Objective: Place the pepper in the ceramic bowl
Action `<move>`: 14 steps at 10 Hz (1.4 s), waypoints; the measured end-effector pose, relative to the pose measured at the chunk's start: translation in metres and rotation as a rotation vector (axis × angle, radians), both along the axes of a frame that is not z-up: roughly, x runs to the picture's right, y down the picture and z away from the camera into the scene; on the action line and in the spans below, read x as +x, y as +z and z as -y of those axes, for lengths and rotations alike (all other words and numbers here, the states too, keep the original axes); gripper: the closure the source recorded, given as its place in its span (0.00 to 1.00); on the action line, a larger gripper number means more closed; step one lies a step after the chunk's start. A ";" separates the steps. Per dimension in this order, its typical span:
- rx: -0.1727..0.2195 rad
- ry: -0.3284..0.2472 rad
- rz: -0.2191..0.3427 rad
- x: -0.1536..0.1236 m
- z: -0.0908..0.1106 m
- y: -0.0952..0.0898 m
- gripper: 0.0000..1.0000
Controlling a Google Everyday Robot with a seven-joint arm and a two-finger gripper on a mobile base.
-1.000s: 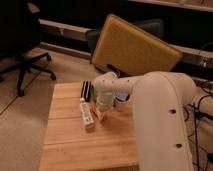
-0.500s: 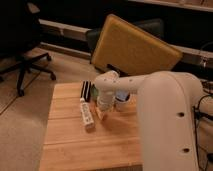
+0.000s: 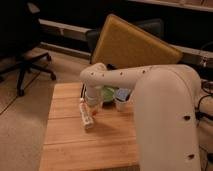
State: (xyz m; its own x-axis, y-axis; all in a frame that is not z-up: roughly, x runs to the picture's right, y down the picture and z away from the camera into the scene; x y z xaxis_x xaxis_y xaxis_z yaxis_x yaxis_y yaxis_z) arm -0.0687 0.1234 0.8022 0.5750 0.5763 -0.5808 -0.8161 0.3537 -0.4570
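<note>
- Hovering low over wooden table (image 3: 75, 145): gripper (image 3: 93, 106), beside white bar (image 3: 86, 115); finger state — cannot tell.
- Pepper (image 3: 93, 111): orange-red bit at gripper tip; held or lying, unclear.
- Ceramic bowl (image 3: 108, 93) just behind, near white cup (image 3: 121, 98).
- Arm raised and shifted vs 1 s ago; transfer to bowl prob. pending.

The white arm (image 3: 150, 95) was extended from the lower right across to the left, bent at a rounded joint and turned downward. The tool (image 3: 93, 106) was held low, just above the counter (image 3: 75, 145), pointed down.
</note>
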 end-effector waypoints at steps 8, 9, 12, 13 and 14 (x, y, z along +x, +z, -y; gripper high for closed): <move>0.161 -0.075 -0.094 0.080 0.100 0.058 1.00; 0.173 -0.087 -0.090 0.088 0.109 0.069 1.00; 0.202 -0.043 -0.057 0.112 0.127 0.100 0.94; 0.204 -0.041 -0.055 0.112 0.128 0.101 0.90; 0.204 -0.043 -0.052 0.109 0.128 0.101 0.87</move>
